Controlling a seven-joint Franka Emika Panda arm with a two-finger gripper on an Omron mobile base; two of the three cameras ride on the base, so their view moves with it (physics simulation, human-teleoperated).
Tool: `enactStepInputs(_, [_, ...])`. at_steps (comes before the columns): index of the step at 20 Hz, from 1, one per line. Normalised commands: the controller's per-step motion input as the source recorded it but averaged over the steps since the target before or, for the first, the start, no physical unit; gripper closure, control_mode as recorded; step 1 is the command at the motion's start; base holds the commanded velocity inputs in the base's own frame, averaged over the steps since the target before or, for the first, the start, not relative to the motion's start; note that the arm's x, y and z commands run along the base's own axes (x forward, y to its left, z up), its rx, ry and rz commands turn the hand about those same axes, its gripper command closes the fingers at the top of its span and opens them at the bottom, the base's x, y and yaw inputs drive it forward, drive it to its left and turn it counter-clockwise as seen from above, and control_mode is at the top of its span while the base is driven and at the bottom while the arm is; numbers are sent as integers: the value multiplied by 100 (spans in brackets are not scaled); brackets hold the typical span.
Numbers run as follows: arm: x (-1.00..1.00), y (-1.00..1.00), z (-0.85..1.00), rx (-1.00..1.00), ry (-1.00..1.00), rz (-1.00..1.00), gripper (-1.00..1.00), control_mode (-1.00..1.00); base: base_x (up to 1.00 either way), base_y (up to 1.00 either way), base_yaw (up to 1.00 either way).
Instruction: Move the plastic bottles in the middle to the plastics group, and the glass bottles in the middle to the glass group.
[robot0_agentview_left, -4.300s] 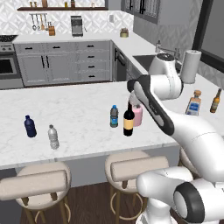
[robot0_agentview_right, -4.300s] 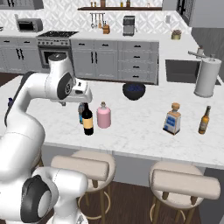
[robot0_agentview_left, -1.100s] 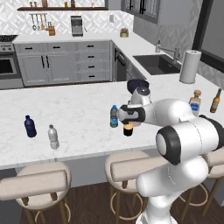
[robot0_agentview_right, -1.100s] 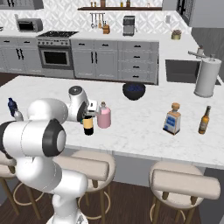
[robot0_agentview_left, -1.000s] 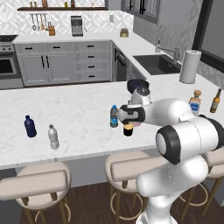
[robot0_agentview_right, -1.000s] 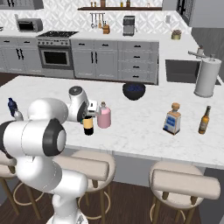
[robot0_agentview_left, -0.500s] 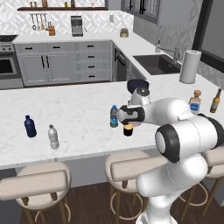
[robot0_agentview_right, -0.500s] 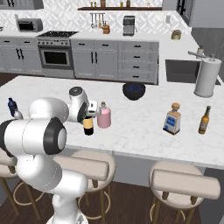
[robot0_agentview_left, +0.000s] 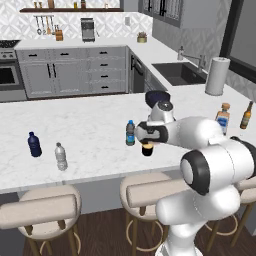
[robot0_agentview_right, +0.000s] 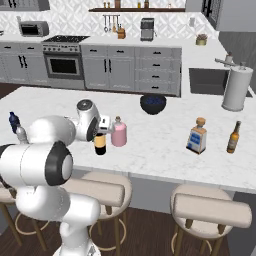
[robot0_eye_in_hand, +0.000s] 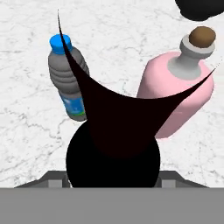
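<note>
The tall black wine bottle (robot0_agentview_left: 146, 149) (robot0_agentview_right: 100, 145) stands mid-counter, and my gripper (robot0_agentview_left: 148, 138) (robot0_agentview_right: 102, 129) has come down over its top. Its dark body (robot0_eye_in_hand: 113, 148) blocks the hand view and hides my fingers, so their grip is unclear. Just right of it stands the squat pink bottle (robot0_agentview_right: 118, 134) (robot0_eye_in_hand: 175, 96). On the other side is the clear blue-capped plastic bottle (robot0_agentview_left: 130, 133) (robot0_eye_in_hand: 70, 83). Far left are the navy bottle (robot0_agentview_left: 33, 144) (robot0_agentview_right: 13, 121) and the clear grey bottle (robot0_agentview_left: 60, 156). Far right stand the amber liquor bottle (robot0_agentview_left: 222, 118) (robot0_agentview_right: 197, 136) and the beer bottle (robot0_agentview_left: 246, 116) (robot0_agentview_right: 233, 137).
A dark bowl (robot0_agentview_left: 156, 96) (robot0_agentview_right: 153, 104) sits behind the middle bottles. A paper towel roll (robot0_agentview_left: 216, 76) (robot0_agentview_right: 236, 89) stands by the sink (robot0_agentview_left: 180, 73) at the back right. Stools (robot0_agentview_right: 210, 210) line the counter's near edge.
Since the earliest frames the hand has dropped from above onto the wine bottle's top. Over the last second the arm has shifted slightly.
</note>
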Motion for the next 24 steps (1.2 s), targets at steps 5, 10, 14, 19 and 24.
enactStepInputs(5, [-96, -32, 35, 1, -14, 0, 100, -100, 0, 0, 0])
enactStepInputs(10, [-40, -82, 33, 0, 1, 0, 100, -100, 0, 0, 0])
enactStepInputs(14, [0, -100, 51, 0, 17, 0, 100, -100, 0, 0, 0])
enactStepInputs(19, [1, -100, 55, -1, 17, 0, 100, -100, 0, 0, 0])
enactStepInputs(24, [15, -100, 38, -5, 18, 0, 100, -100, 0, 0, 0])
